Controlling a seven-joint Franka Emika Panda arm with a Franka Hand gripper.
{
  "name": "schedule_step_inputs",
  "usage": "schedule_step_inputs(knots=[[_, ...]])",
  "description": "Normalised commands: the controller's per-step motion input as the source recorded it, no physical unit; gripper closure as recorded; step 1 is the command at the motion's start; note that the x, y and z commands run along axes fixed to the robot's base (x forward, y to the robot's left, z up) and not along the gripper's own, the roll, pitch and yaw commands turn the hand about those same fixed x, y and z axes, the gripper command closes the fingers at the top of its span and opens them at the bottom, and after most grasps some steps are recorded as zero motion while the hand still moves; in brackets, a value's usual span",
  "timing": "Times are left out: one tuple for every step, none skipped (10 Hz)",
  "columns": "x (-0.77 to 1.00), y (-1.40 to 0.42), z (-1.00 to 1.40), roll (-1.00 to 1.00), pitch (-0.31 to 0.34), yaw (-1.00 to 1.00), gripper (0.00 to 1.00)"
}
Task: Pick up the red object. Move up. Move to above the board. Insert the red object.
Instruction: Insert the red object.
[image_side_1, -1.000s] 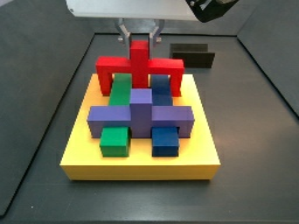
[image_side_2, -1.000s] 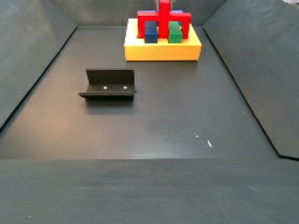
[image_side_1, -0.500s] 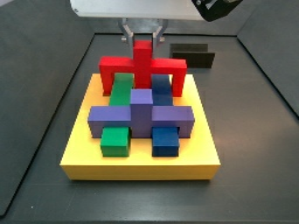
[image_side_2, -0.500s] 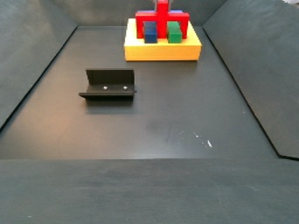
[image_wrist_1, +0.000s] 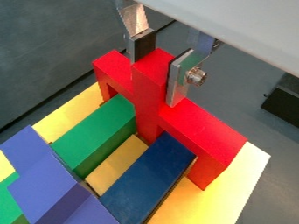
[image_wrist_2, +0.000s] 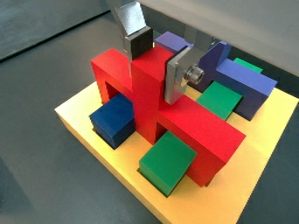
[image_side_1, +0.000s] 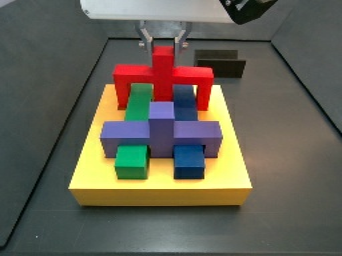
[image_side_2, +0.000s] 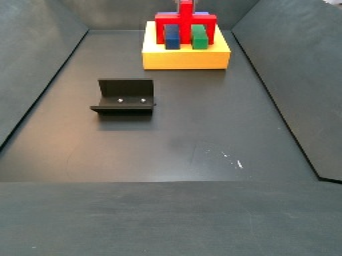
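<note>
The red object (image_side_1: 134, 75) is an arch with a central upright tab, standing at the board's far end; its legs straddle a green bar (image_side_1: 136, 100) and a blue bar (image_side_1: 183, 97). My gripper (image_side_1: 162, 42) is directly above it, shut on the tab, with one finger on each side in both wrist views (image_wrist_1: 162, 70) (image_wrist_2: 158, 68). The red crossbar (image_wrist_1: 187, 127) (image_wrist_2: 187, 127) sits low over the yellow board (image_side_1: 160, 190) (image_wrist_1: 65, 115) (image_wrist_2: 84, 118). The purple cross piece (image_side_1: 160, 130) lies just in front of it. In a side view the red object (image_side_2: 170, 22) and board (image_side_2: 185, 60) are at the far end.
The dark fixture (image_side_2: 123, 97) stands on the grey floor in mid-table, also behind the board (image_side_1: 221, 62). The ends of the green (image_side_1: 130, 160) and blue (image_side_1: 190, 162) bars show at the board's near end. Sloped dark walls enclose the floor.
The gripper and the red object have shifted very slightly since a second ago; nothing visibly differs from half a second ago.
</note>
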Motion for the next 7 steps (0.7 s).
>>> schedule_step_inputs(knots=[[0.04,0.0,-0.05,0.08,0.007,0.25,1.0],[0.03,0.0,-0.06,0.04,0.014,0.21,1.0],[0.0,0.0,-0.08,0.0,0.006,0.07,1.0],[0.0,0.0,-0.07,0.0,0.0,-0.04,1.0],[-0.02,0.0,-0.1,0.0,0.0,-0.17,1.0],[-0.06,0.0,-0.17,0.0,0.0,-0.18,1.0],[-0.05,0.0,-0.36,-0.06,-0.024,-0.18,1.0]])
